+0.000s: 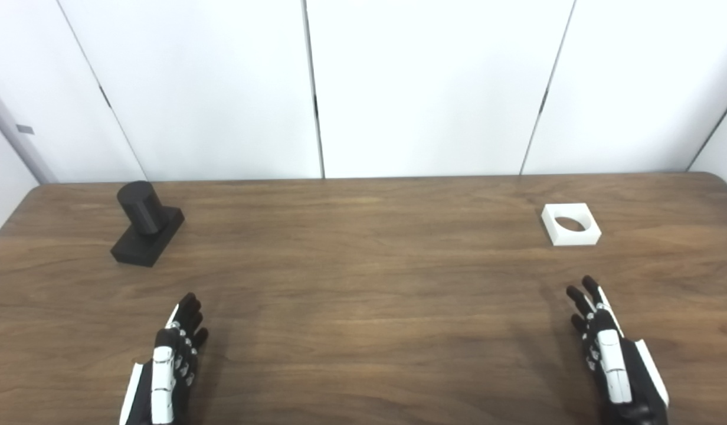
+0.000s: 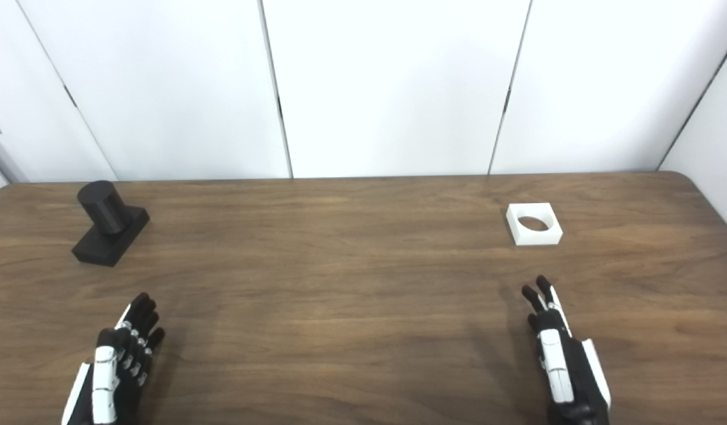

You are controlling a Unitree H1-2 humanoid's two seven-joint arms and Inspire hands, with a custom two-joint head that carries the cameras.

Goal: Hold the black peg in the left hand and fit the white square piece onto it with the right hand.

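Two robot hands: both low at the near edge, palms turned inward, well apart from each other
Wall [image 1: 434, 88]: white panels with dark seams, standing behind the far edge
Worktop [image 1: 363, 295]: brown wood grain, rounded far right corner, filling the lower half of both views
Peg [image 1: 146, 223]: black, far left; a round post upright on a rectangular base that lies flat on the worktop, the base set at an angle to the far edge
Left robot hand [image 1: 173, 354]: near left, fingers stretched forward and slightly spread, holding nothing; the peg lies ahead of it and a little further left, not touching
Right robot hand [image 1: 605, 348]: near right, fingers stretched forward and apart, holding nothing; the piece lies ahead of it, clear of the fingertips
Piece [image 1: 570, 224]: white square with a round hole through its middle, lying flat far right, well apart from the peg, with bare wood between them
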